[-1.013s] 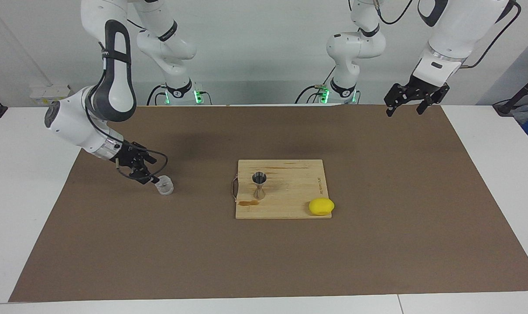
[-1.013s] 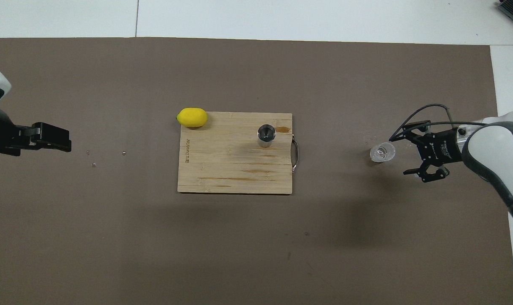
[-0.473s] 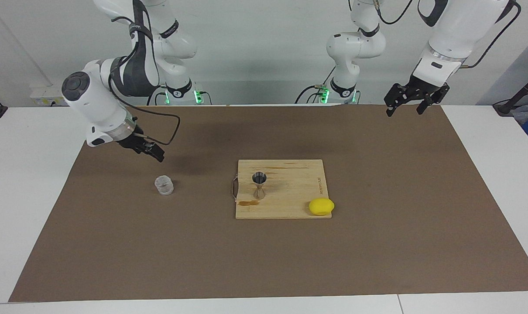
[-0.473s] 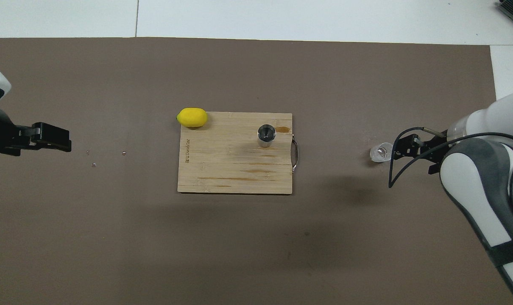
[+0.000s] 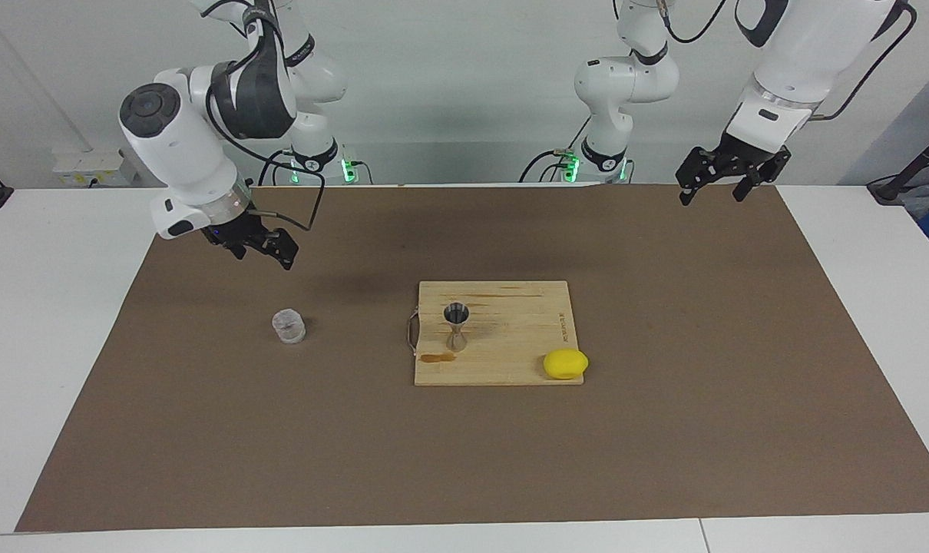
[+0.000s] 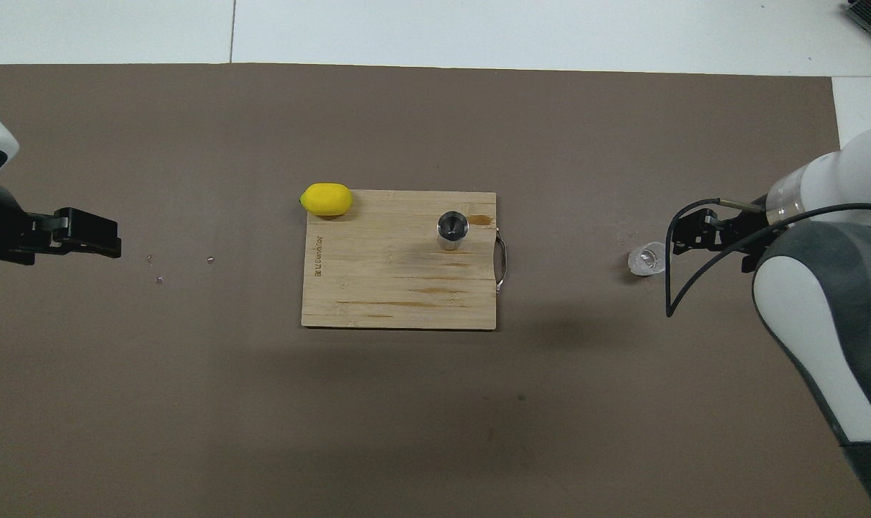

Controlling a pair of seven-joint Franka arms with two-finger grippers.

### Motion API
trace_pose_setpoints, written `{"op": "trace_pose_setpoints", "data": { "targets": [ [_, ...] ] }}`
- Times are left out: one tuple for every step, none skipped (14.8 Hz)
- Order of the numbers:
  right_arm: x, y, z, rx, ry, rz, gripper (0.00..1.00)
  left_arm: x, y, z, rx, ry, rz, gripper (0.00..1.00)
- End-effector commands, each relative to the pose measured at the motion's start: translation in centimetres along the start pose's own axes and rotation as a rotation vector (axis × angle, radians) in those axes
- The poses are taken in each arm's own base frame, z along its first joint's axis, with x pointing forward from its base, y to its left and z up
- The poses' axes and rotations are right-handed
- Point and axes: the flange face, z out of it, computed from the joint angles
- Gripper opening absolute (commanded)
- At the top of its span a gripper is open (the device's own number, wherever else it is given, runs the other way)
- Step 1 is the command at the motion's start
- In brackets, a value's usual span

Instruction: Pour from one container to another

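Observation:
The small clear cup point(image 5: 289, 326) point(image 6: 648, 259) stands upright on the brown mat, toward the right arm's end of the table. The steel hourglass jigger point(image 5: 456, 326) point(image 6: 452, 229) stands upright on the wooden cutting board point(image 5: 510, 338) point(image 6: 378, 288), near the board's handle end. My right gripper point(image 5: 263, 255) point(image 6: 687, 237) hangs open and empty in the air over the mat beside the cup, clear of it. My left gripper point(image 5: 710, 197) point(image 6: 108, 244) waits open and empty, raised over the mat's edge at the left arm's end.
A yellow lemon point(image 5: 565, 363) point(image 6: 326, 199) lies at the board's corner farthest from the robots. A metal handle point(image 5: 412, 332) sticks out of the board toward the cup. A wet stain marks the board beside the jigger. The brown mat point(image 5: 664, 430) covers the table.
My right gripper has lifted off from beside the cup and drawn back up toward its base. The cup stays upright where it was. The left arm has not moved.

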Motion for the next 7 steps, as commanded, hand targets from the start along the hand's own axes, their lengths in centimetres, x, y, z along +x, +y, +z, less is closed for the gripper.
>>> {"op": "trace_pose_setpoints", "data": {
  "targets": [
    [-0.4, 0.5, -3.0, -0.014, 0.027, -0.021, 0.98, -0.6, -0.3, -0.4, -0.01, 0.002, -0.003, 1.0],
    [-0.7, 0.8, -3.6, -0.012, 0.038, -0.011, 0.98, -0.6, -0.3, -0.4, -0.01, 0.002, -0.003, 1.0],
    [-0.9, 0.8, -3.7, -0.013, 0.038, 0.003, 0.95, -0.6, -0.4, -0.4, -0.008, 0.003, -0.004, 1.0],
    [-1.5, 0.7, -3.6, -0.016, 0.034, 0.019, 0.87, -0.6, -0.3, -0.4, -0.009, 0.002, -0.003, 1.0],
    [-2.2, 0.9, -3.5, -0.019, 0.031, 0.041, 0.87, -0.6, -0.4, -0.4, -0.008, 0.003, -0.004, 1.0],
    [-2.4, 1.0, -3.5, -0.019, 0.028, 0.047, 0.88, -0.6, -0.4, -0.4, -0.008, 0.003, -0.005, 1.0],
    [-2.5, 1.0, -3.8, -0.012, 0.031, 0.049, 0.96, -0.6, -0.4, -0.4, -0.008, 0.003, -0.005, 1.0]
  ]
}}
